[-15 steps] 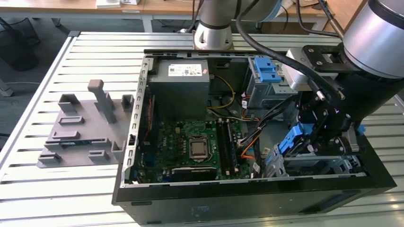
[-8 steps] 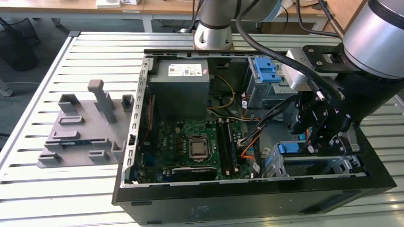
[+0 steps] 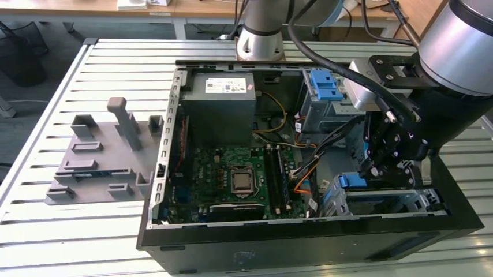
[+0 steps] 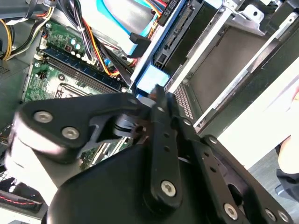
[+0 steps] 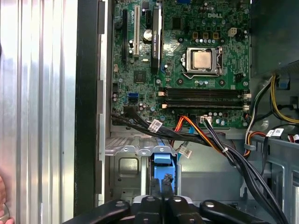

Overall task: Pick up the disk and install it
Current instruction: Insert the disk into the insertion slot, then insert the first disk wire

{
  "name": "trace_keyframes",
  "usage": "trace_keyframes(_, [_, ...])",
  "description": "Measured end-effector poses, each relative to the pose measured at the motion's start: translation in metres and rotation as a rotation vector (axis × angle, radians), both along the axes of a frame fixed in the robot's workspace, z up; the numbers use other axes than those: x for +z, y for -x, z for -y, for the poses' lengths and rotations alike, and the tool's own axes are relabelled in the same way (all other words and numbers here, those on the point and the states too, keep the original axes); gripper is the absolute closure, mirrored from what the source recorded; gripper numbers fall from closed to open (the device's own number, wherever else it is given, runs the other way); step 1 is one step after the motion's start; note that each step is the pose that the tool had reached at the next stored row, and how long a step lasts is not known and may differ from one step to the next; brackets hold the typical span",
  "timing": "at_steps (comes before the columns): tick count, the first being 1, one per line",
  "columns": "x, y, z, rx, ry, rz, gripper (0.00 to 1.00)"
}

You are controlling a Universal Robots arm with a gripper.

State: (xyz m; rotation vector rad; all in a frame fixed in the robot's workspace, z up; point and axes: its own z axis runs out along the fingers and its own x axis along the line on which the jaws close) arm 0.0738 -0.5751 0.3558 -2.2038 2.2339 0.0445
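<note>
Gripper (image 5: 161, 181) fingers (image 5: 153, 187) nearly closed, pinching the blue frame end of the disk (image 5: 163, 161), disk in the metal drive cage (image 3: 419, 199), lower right of the exterior view, beside the motherboard (image 3: 231, 173), inside the open computer case (image 3: 231, 239), on the bench (image 3: 115, 69)

Disk (image 5: 163, 161) mostly hidden in the bay (image 5: 125, 164), hand (image 5: 161, 181) cut off by the picture's edge
</note>
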Motion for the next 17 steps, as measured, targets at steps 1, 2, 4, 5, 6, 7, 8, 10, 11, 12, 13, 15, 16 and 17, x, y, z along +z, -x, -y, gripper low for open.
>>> trace_keyframes(1, [0.0,0.0,0.0,0.0,0.0,0.0,0.87])
trace_keyframes(2, [0.0,0.0,0.0,0.0,0.0,0.0,0.87])
trace_keyframes(4, [-0.0001,0.0,0.0,0.0,0.0,0.0,0.89])
trace_keyframes(5, [-0.0001,0.0,0.0,0.0,0.0,0.0,0.89])
trace_keyframes(6, [-0.0001,0.0,0.0,0.0,0.0,0.0,0.89])
trace_keyframes(7, [-0.0003,0.0,0.0,0.0,0.0,0.0,0.89])
trace_keyframes(8, [-0.0004,0.0,0.0,0.0,0.0,0.0,0.89])
trace_keyframes(10, [-0.0005,0.0,0.0,0.0,0.0,0.0,0.89])
trace_keyframes(11, [-0.0004,0.0,0.0,0.0,0.0001,0.0,0.89])
trace_keyframes(12, [-0.0005,0.0,0.0,0.0,0.0,0.0,0.89])
trace_keyframes(13, [-0.0005,0.0,0.0,0.0,0.0,0.0,0.89])
trace_keyframes(15, [-0.0005,0.0,0.0,0.0,0.0,0.0,0.89])
trace_keyframes(16, [-0.0005,0.0,0.0,0.0,0.0001,0.0,0.89])
trace_keyframes(17, [-0.0005,0.0,0.0,0.0,0.0,0.0,0.89])
